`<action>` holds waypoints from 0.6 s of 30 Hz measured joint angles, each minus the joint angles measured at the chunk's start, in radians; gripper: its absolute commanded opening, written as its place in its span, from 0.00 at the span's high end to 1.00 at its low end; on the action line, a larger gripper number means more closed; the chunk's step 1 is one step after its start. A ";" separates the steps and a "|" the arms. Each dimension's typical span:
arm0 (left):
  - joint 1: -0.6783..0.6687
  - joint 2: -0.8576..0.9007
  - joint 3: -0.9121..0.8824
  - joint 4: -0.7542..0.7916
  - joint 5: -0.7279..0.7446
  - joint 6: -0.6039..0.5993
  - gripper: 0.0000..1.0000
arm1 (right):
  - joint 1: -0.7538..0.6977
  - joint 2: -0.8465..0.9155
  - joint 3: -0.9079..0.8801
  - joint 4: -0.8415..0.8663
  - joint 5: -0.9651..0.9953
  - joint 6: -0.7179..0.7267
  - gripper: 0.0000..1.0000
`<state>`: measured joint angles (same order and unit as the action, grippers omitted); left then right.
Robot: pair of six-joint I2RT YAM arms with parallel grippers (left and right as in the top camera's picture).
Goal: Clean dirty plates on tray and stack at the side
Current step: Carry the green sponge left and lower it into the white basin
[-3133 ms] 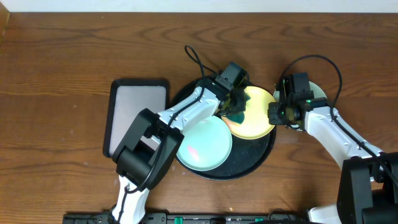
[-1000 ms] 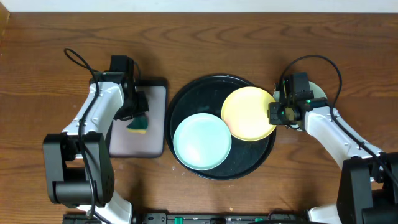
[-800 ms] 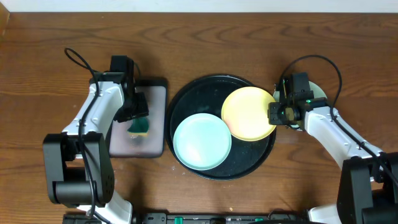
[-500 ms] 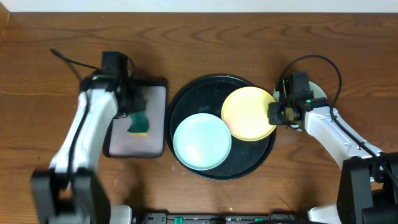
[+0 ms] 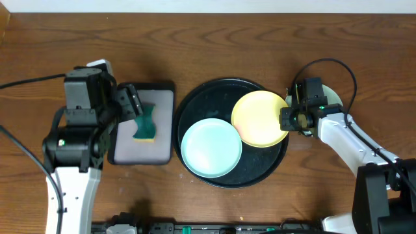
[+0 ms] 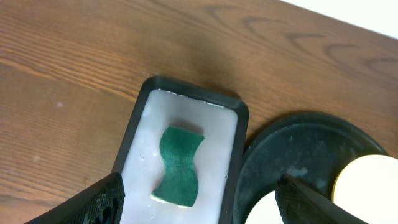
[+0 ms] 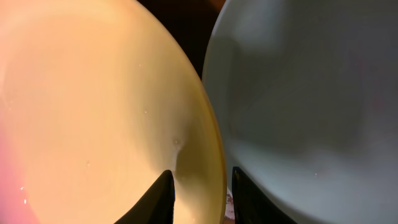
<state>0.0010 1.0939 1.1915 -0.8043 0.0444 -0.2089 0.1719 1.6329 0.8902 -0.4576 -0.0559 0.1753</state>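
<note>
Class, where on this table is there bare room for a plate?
Free: table along the far edge, beyond the round tray and rectangular tray; the near wood between round tray and right arm. Crowded: the round tray's right rim, at the yellow plate.

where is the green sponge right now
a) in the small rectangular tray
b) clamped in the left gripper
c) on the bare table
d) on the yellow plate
A: the sponge lies flat inside the rectangular tray, with the left gripper open above it.

Yellow plate (image 5: 260, 117) smooth, faintly glossy plastic; black tray (image 5: 208, 97) matt; table (image 5: 260, 39) grainy varnished wood; sponge (image 5: 145, 123) rough
</note>
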 measured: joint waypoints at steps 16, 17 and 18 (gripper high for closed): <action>0.000 -0.005 0.000 0.000 0.000 0.000 0.21 | -0.002 -0.002 -0.016 0.048 0.035 0.042 0.99; 0.000 -0.004 0.000 0.000 0.000 0.000 0.20 | -0.003 -0.002 -0.016 0.051 0.038 0.048 0.99; 0.000 -0.005 0.000 0.000 0.000 0.000 0.21 | -0.003 -0.002 -0.016 0.055 0.042 0.056 0.99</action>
<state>0.0010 1.0893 1.1915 -0.8047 0.0448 -0.2089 0.1684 1.6310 0.8738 -0.4030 -0.0143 0.2310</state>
